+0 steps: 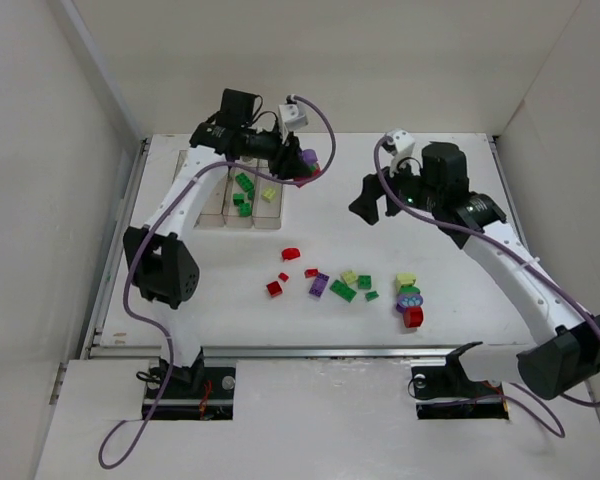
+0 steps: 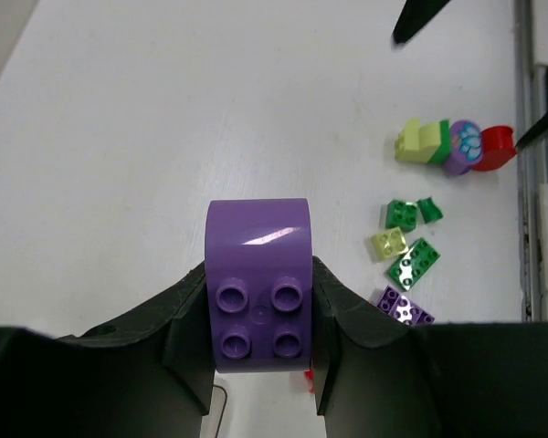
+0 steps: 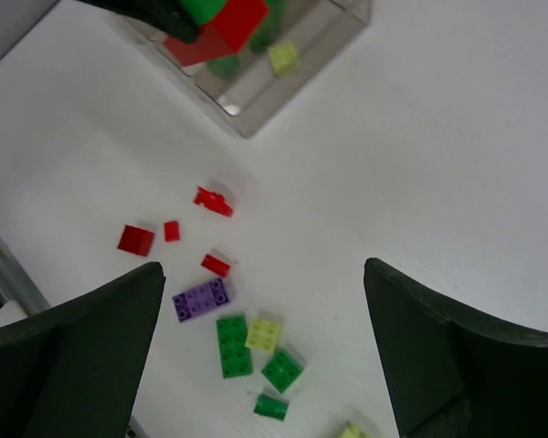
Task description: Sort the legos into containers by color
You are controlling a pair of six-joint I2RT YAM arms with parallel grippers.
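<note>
Left wrist: your left gripper point(image 2: 260, 310) is clamped on one purple curved brick point(image 2: 258, 246). Your right gripper point(image 3: 263, 292) stands apart, with loose legos point(image 3: 201, 299) scattered on the table below.

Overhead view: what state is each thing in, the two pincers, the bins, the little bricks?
Left pincer: shut on purple brick, held off the table.
Right pincer: open, empty.
Containers: hold a few green and yellow bricks.
Loose legos: scattered on the table, unsorted.
</note>
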